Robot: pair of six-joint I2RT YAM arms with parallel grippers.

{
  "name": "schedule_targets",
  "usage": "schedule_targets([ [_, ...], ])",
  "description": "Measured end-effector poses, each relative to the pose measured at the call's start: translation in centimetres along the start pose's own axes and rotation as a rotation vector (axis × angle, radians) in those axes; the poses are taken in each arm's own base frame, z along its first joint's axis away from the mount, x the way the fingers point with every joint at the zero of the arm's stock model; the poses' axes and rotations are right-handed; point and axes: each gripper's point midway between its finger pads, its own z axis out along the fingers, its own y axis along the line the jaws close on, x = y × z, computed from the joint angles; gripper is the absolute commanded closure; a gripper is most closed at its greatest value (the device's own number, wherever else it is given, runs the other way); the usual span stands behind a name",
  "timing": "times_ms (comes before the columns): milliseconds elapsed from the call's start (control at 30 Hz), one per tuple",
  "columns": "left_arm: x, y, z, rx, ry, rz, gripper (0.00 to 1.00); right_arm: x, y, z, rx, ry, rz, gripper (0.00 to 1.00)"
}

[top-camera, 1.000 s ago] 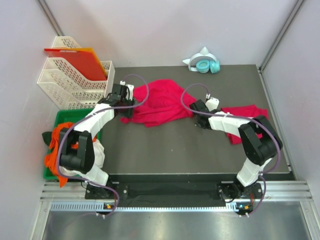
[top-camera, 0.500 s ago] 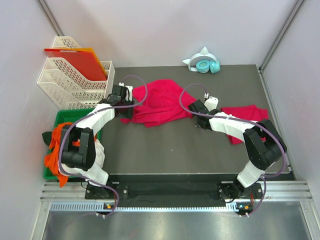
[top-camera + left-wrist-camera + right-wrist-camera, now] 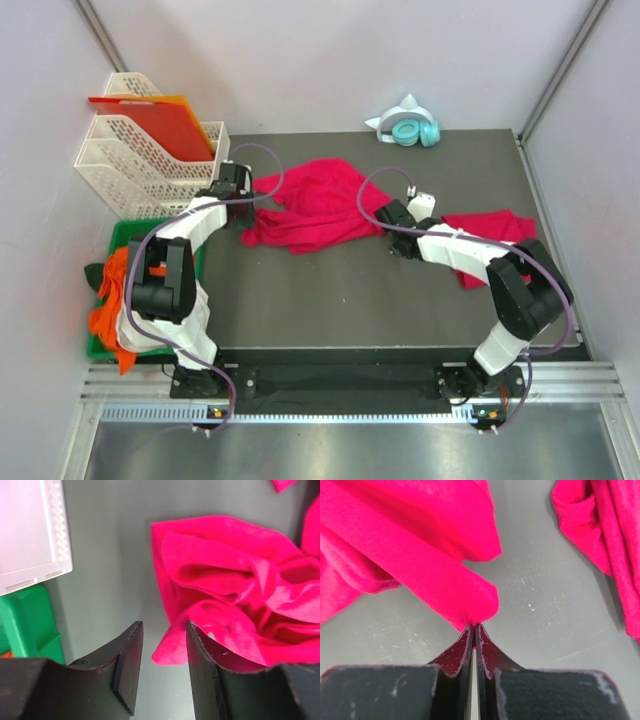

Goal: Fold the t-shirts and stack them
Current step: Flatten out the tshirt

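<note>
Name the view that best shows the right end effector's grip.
Right wrist: the right end effector is shut on a fold of the t-shirt, close up. Top external shows it small at the shirt's edge; left wrist doesn't show it.

Crumpled crimson-pink cotton t-shirt (image 3: 310,205) and second crimson-pink cotton t-shirt (image 3: 492,232) against matte dark-grey tabletop (image 3: 330,300); alongside, white lattice-patterned plastic file trays (image 3: 130,175), red-orange plastic sheets (image 3: 170,125), bright green plastic bin (image 3: 133,230), teal-and-white cat-ear headphones (image 3: 412,130).
</note>
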Motion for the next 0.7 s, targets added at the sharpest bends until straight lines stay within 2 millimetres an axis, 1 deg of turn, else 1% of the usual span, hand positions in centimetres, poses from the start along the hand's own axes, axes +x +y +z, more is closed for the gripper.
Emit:
schedule_targets([
  [167, 0.1, 0.7, 0.1, -0.013, 0.007, -0.014, 0.56, -0.7, 0.5, -0.2, -0.009, -0.011, 0.004, 1.00],
  [267, 0.4, 0.9, 0.1, -0.012, 0.015, -0.015, 0.59, -0.8, 0.6, -0.2, -0.010, -0.012, 0.003, 1.00],
  [467, 1.9, 0.4, 0.2, 0.022, 0.057, -0.009, 0.58, -0.1, 0.4, 0.4, 0.005, 0.002, -0.010, 1.00],
  [700, 3.5, -0.2, 0.2, 0.061, 0.105, 0.000, 0.58, -0.3, 0.6, 0.3, 0.004, 0.001, -0.009, 1.00],
])
